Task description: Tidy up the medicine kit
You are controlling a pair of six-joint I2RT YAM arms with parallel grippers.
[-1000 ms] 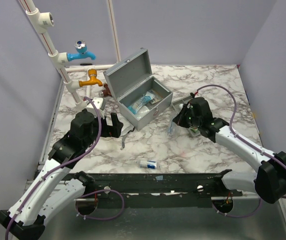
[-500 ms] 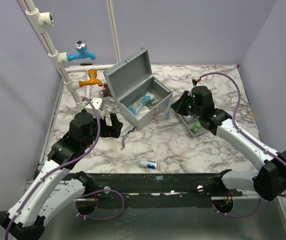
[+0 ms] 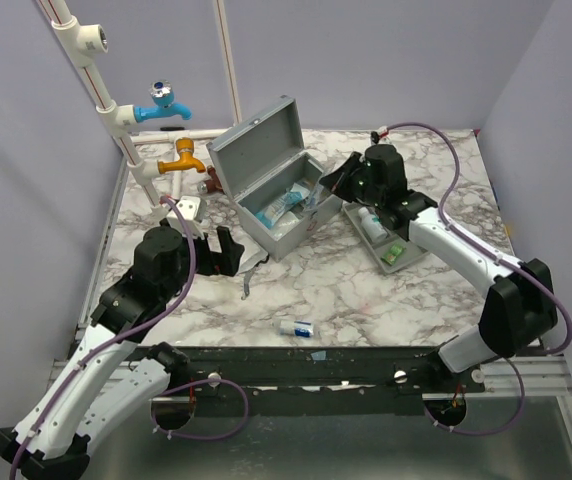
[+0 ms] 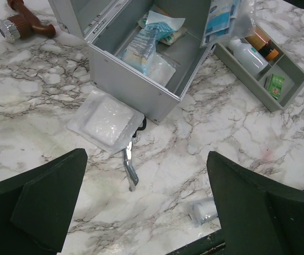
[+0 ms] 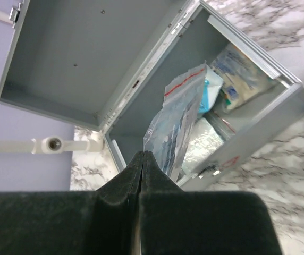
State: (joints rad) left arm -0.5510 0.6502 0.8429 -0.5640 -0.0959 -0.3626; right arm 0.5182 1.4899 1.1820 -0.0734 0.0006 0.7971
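Bright, even light from overhead washes the marble table in the top view, leaving only a soft, short shadow along the front of the medicine kit. The frame is sharp throughout, though the pipes at upper left lean outward with lens distortion. In the left wrist view the table is crisp, while the spread left pincer looms dark and blurred in the lower corners. In the right wrist view the closed right pincer is a black, out-of-focus mass along the bottom. The clear bag it pinches carries pale glare, and the marble at the right edge bleaches toward white.
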